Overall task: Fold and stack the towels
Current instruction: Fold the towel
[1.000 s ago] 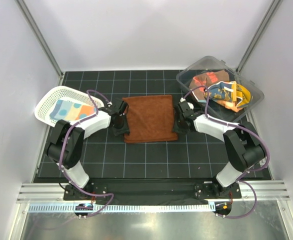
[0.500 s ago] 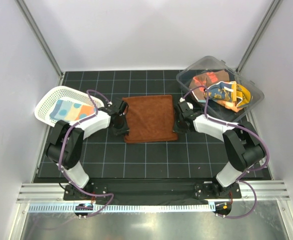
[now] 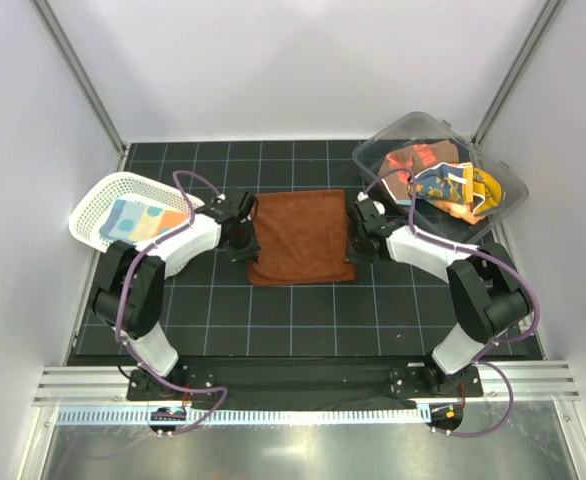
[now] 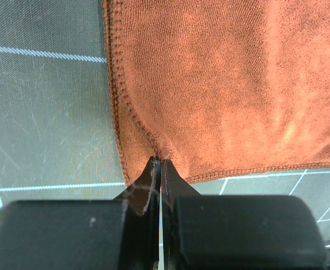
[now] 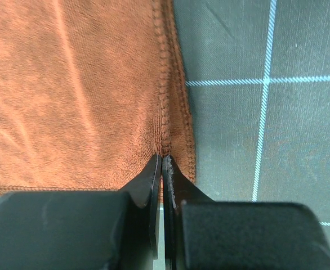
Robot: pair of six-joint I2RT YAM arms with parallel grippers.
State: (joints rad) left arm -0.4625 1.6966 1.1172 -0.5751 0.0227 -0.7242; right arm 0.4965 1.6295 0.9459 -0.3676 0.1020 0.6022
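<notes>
A rust-brown towel lies spread flat on the black gridded mat between my two arms. My left gripper is shut on the towel's hem near its near-left corner, and the cloth puckers at the fingertips. On the opposite side, my right gripper is shut on the stitched edge close to the near-right corner. More towels, orange, yellow and blue, sit crumpled in the clear bin. A spotted one lies in the white basket.
The white mesh basket stands at the left of the mat, close behind my left arm. The clear plastic bin stands at the back right, beside my right arm. White walls enclose the mat on three sides.
Both grippers have closed onto the rust-brown towel's side edges. The left gripper has shifted slightly toward the far side, and the towel's near-left corner has stayed in place.
</notes>
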